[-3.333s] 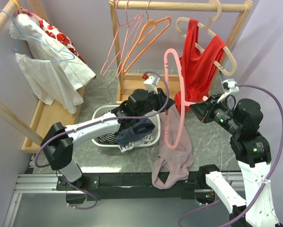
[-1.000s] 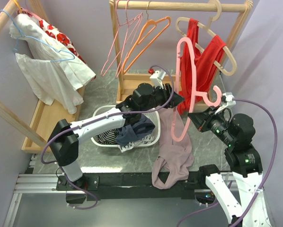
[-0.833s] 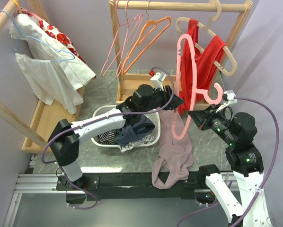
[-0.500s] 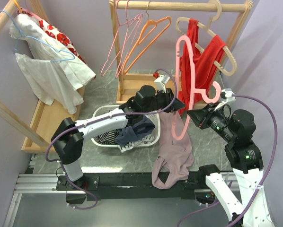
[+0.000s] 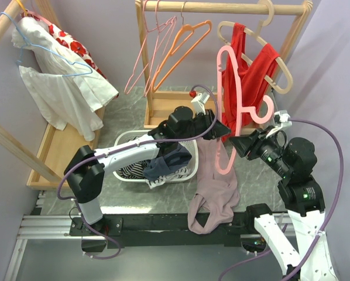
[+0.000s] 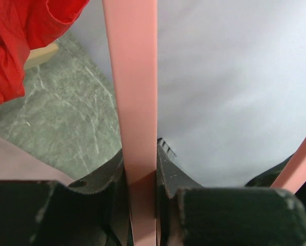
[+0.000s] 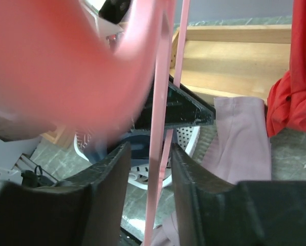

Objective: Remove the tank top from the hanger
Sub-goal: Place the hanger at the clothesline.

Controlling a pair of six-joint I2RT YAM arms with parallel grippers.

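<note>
A pink plastic hanger (image 5: 236, 88) stands nearly upright over the table, its hook to the right. My left gripper (image 5: 220, 127) is shut on one of its bars; in the left wrist view the bar (image 6: 135, 102) is pinched between the fingers of the left gripper (image 6: 141, 169). The mauve tank top (image 5: 216, 187) lies on the table below the hanger's lower end and drapes over the table's near edge. I cannot tell whether it still hooks on the hanger. My right gripper (image 5: 240, 143) is open, and in the right wrist view the thin hanger bar (image 7: 158, 118) passes untouched between the fingers of the gripper (image 7: 150, 154).
A white laundry basket (image 5: 123, 140) with dark and striped clothes sits left of the tank top. Behind, a wooden rail (image 5: 222, 7) carries a red garment (image 5: 254, 70) on a cream hanger, an orange hanger (image 5: 184, 44) and a thin pink one. White clothes (image 5: 58, 88) hang at left.
The pink hanger has been raised and turned more upright, its hook now at the right. The right gripper has opened around its bar. In the last second both shifted only slightly.
</note>
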